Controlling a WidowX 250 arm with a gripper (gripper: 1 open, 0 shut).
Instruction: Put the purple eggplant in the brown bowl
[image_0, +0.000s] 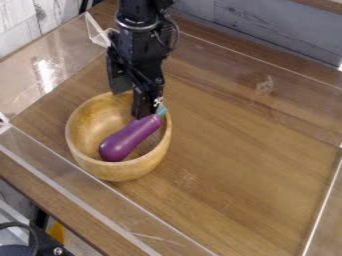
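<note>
The purple eggplant (128, 139) lies inside the brown bowl (88, 122), its teal-green stem cap resting against the bowl's right rim. The bowl sits on the wooden table at the left. My black gripper (138, 100) hangs just above the bowl's far rim, over the eggplant's stem end. Its fingers stand apart with nothing between them, clear of the eggplant.
The wooden table top (254, 150) stretches to the right of the bowl. Clear plastic walls (80, 210) border the table along the front and left. A grey wall panel (281, 25) runs behind the table.
</note>
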